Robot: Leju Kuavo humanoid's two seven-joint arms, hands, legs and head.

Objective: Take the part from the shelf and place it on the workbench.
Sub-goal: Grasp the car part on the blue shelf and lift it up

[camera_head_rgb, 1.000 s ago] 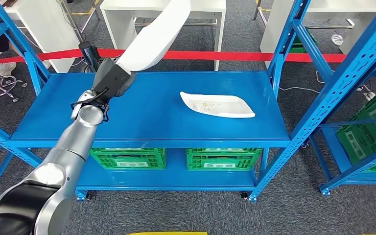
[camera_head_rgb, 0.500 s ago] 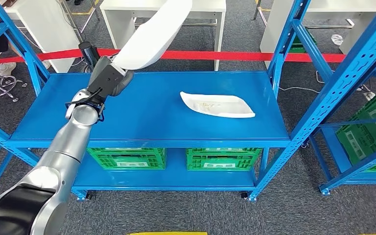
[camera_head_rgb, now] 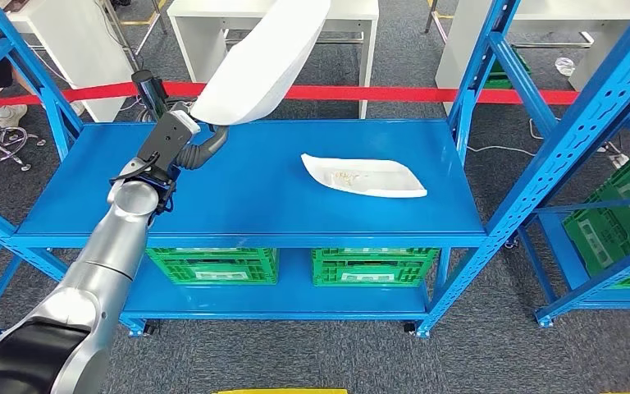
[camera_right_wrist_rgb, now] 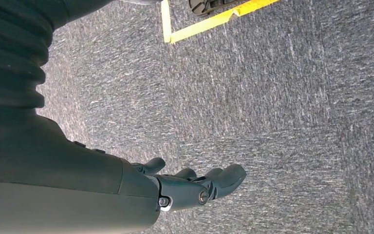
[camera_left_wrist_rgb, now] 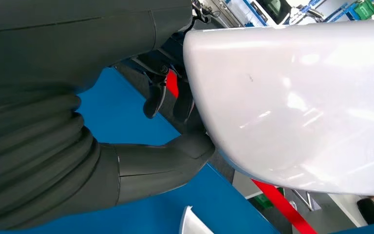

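Left hand [camera_head_rgb: 182,141] grips my white part [camera_head_rgb: 262,61] above the blue shelf [camera_head_rgb: 238,197]; wrist view shows thumb [camera_left_wrist_rgb: 160,163] beneath; right hand [camera_right_wrist_rgb: 195,187] spread over grey carpet [camera_right_wrist_rgb: 282,97].

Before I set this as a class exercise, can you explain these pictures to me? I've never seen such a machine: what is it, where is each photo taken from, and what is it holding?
It is a two-armed humanoid robot. The wide picture comes from a camera on its head, looking down at a blue shelf. Its silver left arm reaches in from below, and the left hand holds a large white curved part lifted above the shelf. A second white part lies flat on the shelf, and green crates sit underneath. The close-up of dark fingers against the glossy white part is from a camera at the left wrist. The last picture is from the right wrist: the right hand hangs over grey carpet, holding nothing.
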